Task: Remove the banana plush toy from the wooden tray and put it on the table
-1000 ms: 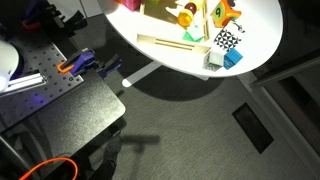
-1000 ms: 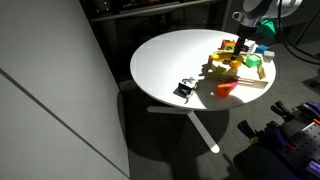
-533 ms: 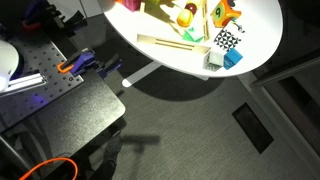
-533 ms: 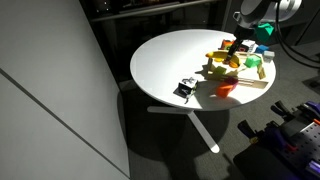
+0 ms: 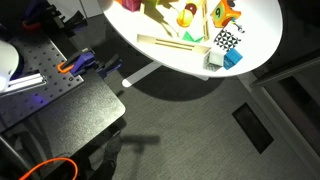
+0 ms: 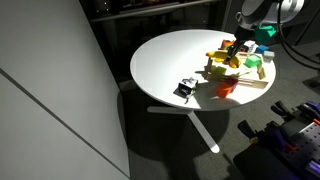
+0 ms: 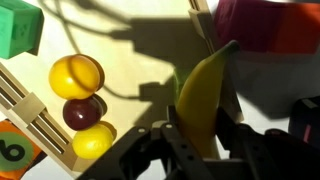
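In the wrist view my gripper [image 7: 200, 128] is shut on the banana plush toy [image 7: 206, 88], a pale-yellow curved toy standing up between the fingers over the wooden tray [image 7: 34, 116]. In an exterior view the gripper [image 6: 236, 49] hangs over the toy-filled tray [image 6: 254, 86] at the far edge of the round white table [image 6: 170, 55], with the banana [image 6: 220, 58] at its tip. The other exterior view shows the tray's slats [image 5: 166, 42] on the table [image 5: 258, 55]; the gripper is cut off at the top there.
A rounder yellow toy with red [image 7: 77, 78] and a green block [image 7: 16, 30] lie in the tray. An orange-red toy [image 6: 226, 89] and a small black-and-white object [image 6: 186, 89] sit on the table. A checkered cube [image 5: 226, 40] and the dark perforated bench [image 5: 60, 100] are near.
The gripper has risen slightly with the banana plush toy in it and shifted a little away from the toy pile. Nothing else moved.
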You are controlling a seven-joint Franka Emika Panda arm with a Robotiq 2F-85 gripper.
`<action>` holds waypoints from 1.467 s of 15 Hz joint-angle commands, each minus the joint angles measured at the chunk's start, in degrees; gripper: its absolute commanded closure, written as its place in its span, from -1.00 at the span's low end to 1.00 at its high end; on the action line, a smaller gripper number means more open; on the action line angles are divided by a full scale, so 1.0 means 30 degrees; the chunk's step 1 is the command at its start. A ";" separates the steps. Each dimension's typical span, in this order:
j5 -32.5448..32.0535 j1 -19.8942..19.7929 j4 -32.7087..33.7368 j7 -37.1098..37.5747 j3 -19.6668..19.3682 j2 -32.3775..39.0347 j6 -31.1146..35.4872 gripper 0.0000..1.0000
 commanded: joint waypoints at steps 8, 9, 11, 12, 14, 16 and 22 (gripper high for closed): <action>-0.0287 0.0370 -0.0060 0.0474 0.0317 0.0335 0.0070 0.68; -0.0326 0.0485 -0.0045 0.0529 0.0407 0.0434 0.0092 0.68; -0.0323 0.0773 0.0015 0.0625 0.0613 0.0658 0.0106 0.68; -0.0314 0.0890 0.0054 0.0691 0.0704 0.0754 0.0075 0.68; -0.0396 0.1181 0.0054 0.1083 0.0792 0.0937 0.0139 0.68; -0.0565 0.1551 0.0036 0.1888 0.0723 0.1095 0.0215 0.68; -0.1434 0.2444 0.0124 0.4391 0.0457 0.1087 -0.0698 0.55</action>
